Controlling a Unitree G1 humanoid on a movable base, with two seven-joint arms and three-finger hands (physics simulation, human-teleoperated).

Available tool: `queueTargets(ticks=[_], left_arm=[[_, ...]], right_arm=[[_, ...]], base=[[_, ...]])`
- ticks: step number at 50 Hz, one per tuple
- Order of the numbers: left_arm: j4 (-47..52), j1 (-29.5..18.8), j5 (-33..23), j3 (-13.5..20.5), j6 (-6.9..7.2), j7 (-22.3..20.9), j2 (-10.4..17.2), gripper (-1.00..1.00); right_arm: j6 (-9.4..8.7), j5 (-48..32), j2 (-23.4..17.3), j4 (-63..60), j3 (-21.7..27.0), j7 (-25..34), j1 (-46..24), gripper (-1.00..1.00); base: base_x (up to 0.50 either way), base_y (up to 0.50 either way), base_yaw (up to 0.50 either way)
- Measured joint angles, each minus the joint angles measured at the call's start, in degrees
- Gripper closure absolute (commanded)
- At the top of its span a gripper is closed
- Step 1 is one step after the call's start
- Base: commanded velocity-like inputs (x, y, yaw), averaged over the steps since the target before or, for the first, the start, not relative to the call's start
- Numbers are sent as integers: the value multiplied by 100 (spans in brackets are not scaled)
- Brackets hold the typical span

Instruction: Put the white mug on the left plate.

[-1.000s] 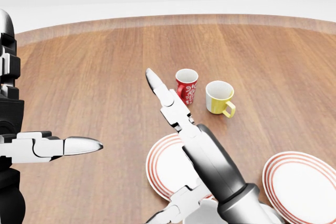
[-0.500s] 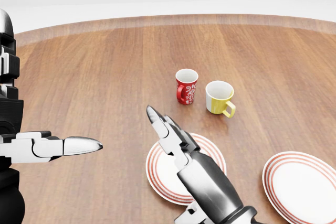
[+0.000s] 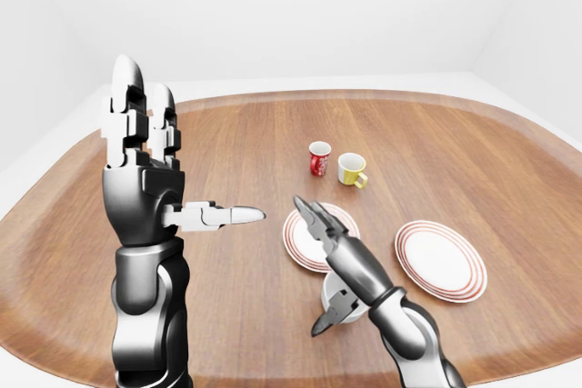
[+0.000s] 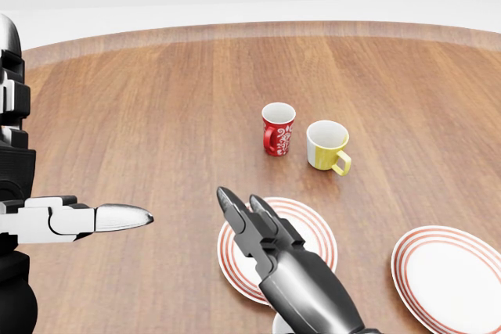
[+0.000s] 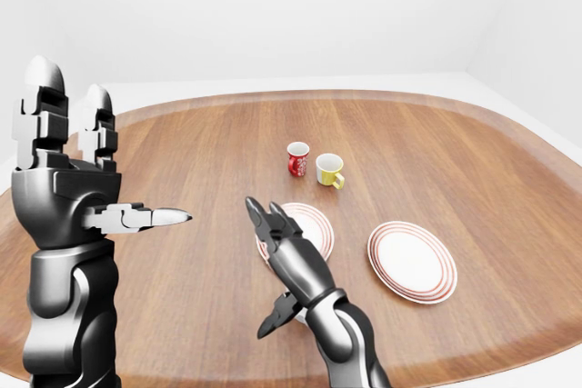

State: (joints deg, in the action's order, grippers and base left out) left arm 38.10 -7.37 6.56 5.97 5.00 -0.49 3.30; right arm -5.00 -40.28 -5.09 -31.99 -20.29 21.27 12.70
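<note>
Centrally, in the left-eye view, the right hand (image 3: 329,261) is reaching over the white mug (image 3: 338,295), its two long fingers extending toward 11 o'clock above the left plate (image 3: 300,224) and its thumb hanging at the mug's 7 o'clock side; the digits are standing spread about the mug, not closing on it. The mug is sitting on the wooden tabletop (image 3: 236,147) just at 6 o'clock of the left plate, mostly hidden by the hand. The left hand (image 3: 150,165) is standing upright at 9 o'clock, fingers spread, thumb pointing toward 3 o'clock.

In the head view, the red mug (image 4: 277,128) and the yellow mug (image 4: 327,146) are standing side by side at 12 o'clock of the left plate, apart from each other. The right plate (image 4: 454,275) is lying at 4 o'clock.

In the right-eye view, the same arrangement is showing, shifted slightly toward 9 o'clock.
</note>
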Motion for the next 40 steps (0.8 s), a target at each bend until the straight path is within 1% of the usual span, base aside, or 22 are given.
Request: queueTargets(ticks=[8, 18, 40], left_arm=[[7, 10, -4, -3, 0, -2, -3, -100], [20, 18, -6, -3, 0, -6, -4, -100], [25, 18, -6, -5, 0, -10, -6, -100]], right_arm=[[0, -391, -17, -86, -104, 173, 101, -100], [0, -640, -26, -150, -114, 339, 151, -100], [0, -784, -18, -87, 13, 514, 192, -100]], base=[[0, 0, 0], [0, 0, 0], [0, 0, 0]])
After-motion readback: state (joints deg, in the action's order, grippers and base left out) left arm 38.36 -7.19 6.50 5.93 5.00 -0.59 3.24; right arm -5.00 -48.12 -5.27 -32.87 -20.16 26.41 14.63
